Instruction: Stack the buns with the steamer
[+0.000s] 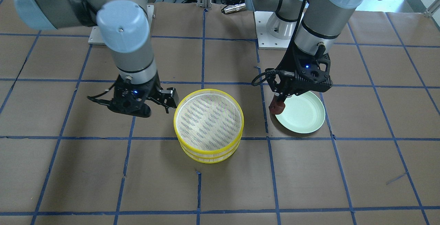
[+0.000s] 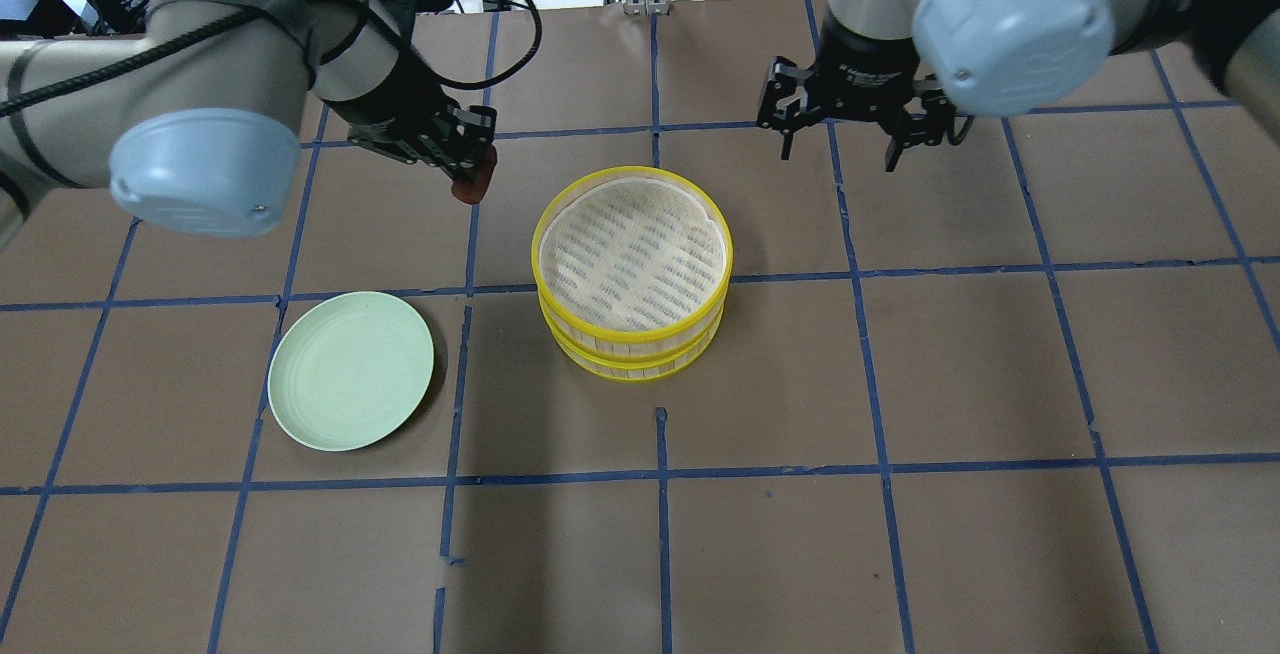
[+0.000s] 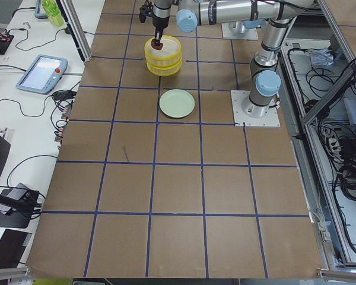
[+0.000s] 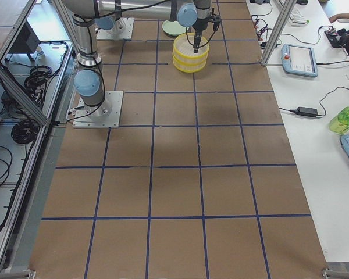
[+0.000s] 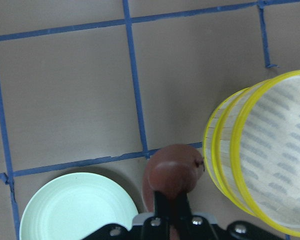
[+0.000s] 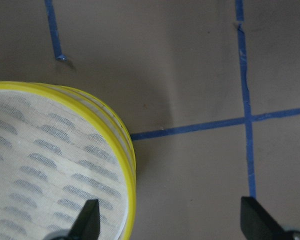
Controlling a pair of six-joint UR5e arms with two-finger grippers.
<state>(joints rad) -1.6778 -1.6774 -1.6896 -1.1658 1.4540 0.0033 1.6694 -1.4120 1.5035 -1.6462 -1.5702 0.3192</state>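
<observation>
Overhead exterior view, going left to right: at the upper left the left gripper (image 2: 470,166) has its fingers pinched tight on the reddish-brown bun (image 2: 477,188), which hangs in the air above the brown table (image 2: 1000,384). Down at the lower left sits the pale green plate (image 2: 350,371), well apart from the bun in this shot. Dead center is the steamer (image 2: 632,342), a two-high stack with yellow rims, and you can see the striped mesh bottom of the upper one. The bun is up and to the left of it, near but not over the rim. The left wrist camera backs that up, with the bun (image 5: 174,170) just beside the yellow rim. At the upper right, the right gripper (image 2: 838,149) hovers with its fingers spread wide, gripping nothing.
</observation>
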